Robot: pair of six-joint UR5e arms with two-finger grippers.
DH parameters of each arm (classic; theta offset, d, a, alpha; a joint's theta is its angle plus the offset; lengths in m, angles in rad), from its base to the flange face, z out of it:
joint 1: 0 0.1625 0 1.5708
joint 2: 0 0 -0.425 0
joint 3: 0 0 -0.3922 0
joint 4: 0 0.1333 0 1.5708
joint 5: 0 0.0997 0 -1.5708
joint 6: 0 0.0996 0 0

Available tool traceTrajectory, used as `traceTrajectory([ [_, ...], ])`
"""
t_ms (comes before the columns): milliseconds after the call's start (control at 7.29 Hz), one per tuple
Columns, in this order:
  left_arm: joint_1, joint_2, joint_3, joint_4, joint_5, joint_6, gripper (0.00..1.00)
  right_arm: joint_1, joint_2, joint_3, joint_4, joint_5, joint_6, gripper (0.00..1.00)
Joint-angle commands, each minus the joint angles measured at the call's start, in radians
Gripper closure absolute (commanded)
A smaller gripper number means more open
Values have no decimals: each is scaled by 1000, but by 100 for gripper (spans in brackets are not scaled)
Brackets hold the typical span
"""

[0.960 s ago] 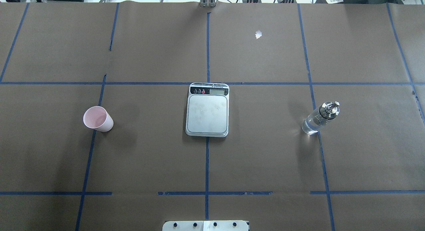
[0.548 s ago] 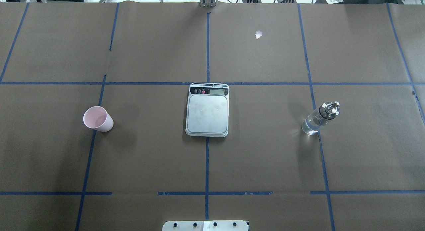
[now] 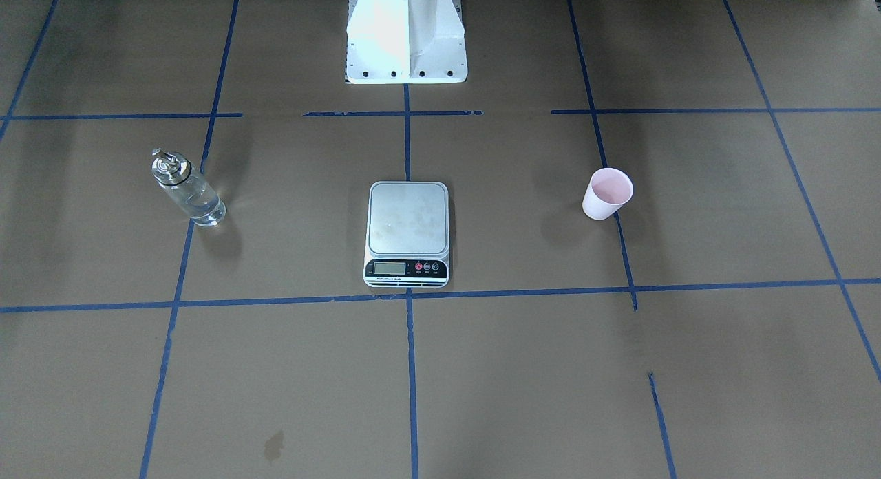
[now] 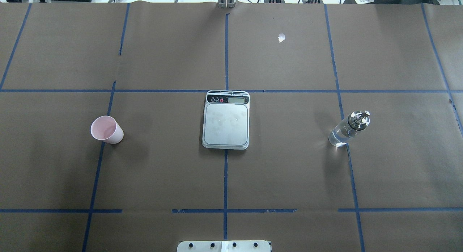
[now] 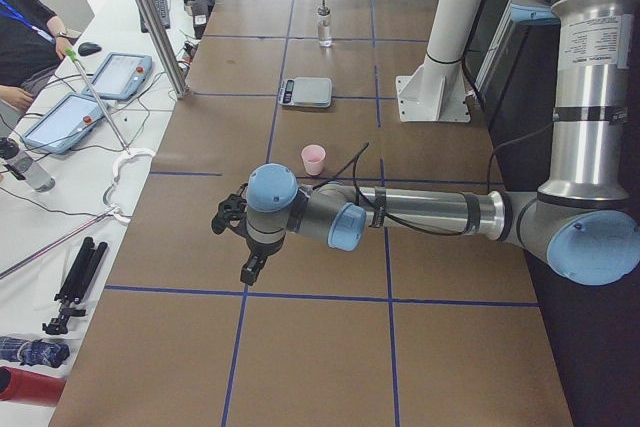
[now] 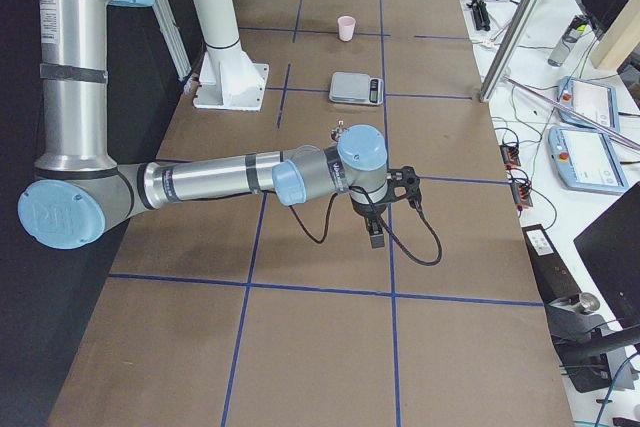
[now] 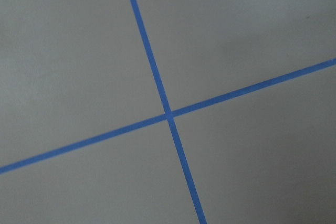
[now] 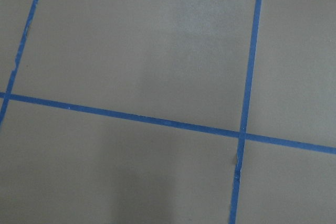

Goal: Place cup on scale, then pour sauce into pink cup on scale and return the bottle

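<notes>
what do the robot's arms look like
The left arm and the right arm are silver metal tubes linked by rounded joints with pale blue caps. They end in small black grasping parts, the left pincer and the right pincer, with a thin black cable looping off the wrist. A white printed label sits on the left arm's upright section.

Brown paper surface (image 4: 162, 172) gridded with blue tape lines (image 4: 225, 179), little white scrap (image 4: 281, 37) lying on it, one dark stain (image 3: 273, 445) too.

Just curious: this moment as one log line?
cup: on table, off scale | scale: platform bare | bottle: upright, untouched | pour: not started
</notes>
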Motion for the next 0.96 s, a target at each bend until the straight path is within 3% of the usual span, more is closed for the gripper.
traceTrajectory([
  [0,-1,-69,-16,-163,-3,-68,0,1,28,4,-1,2,-1,0],
  [548,13,-111,-59,-180,-6,-285,0,0,50,-4,51,2,13,0],
  [823,89,-120,-66,-167,-3,-337,0,0,48,-5,53,4,14,0],
])
